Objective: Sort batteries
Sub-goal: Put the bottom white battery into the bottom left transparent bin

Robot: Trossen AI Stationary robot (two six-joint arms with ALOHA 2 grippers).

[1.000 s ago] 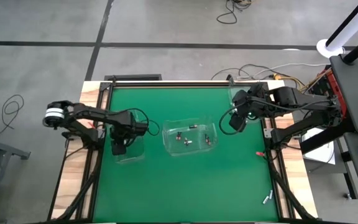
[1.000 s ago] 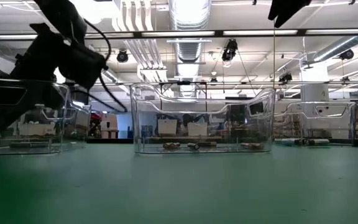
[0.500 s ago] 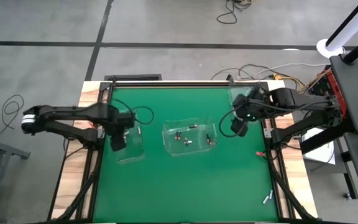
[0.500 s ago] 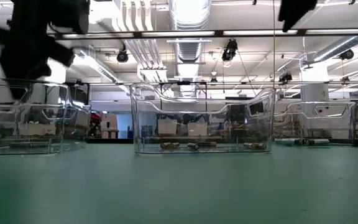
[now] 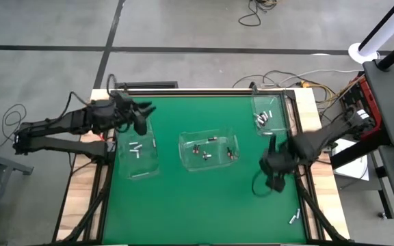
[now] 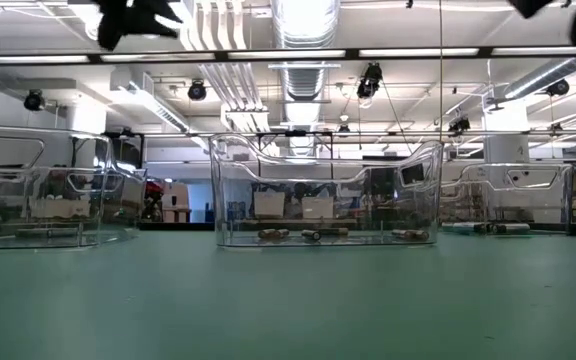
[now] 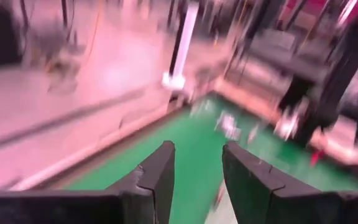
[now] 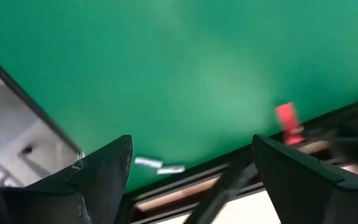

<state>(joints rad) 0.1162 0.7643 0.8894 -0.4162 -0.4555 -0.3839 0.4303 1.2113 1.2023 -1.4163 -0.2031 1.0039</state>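
Three clear bins stand on the green mat: a left bin point(image 5: 141, 156), a middle bin point(image 5: 209, 149) and a far-right bin point(image 5: 267, 115). Each has batteries lying on its floor, such as the several point(image 5: 137, 147) in the left bin. Two loose batteries point(image 5: 294, 219) lie on the mat near the front right corner and also appear in the right wrist view point(image 8: 157, 165). My left gripper point(image 5: 142, 117) hangs open, high above the left bin's far end. My right gripper point(image 5: 273, 174) is open and hovers above bare mat near the right edge, with nothing between its fingers point(image 8: 104, 168).
A small red object point(image 8: 286, 118) lies at the mat's right edge, near my right gripper. The mat's black frame point(image 5: 299, 171) and the wooden table border run along the right side. Bare mat stretches in front of the bins.
My left gripper has risen out of the left bin, swung toward the table's far left corner and tipped up toward level. My right gripper has travelled from beside the far-right bin toward the near edge, along the right side of the mat.
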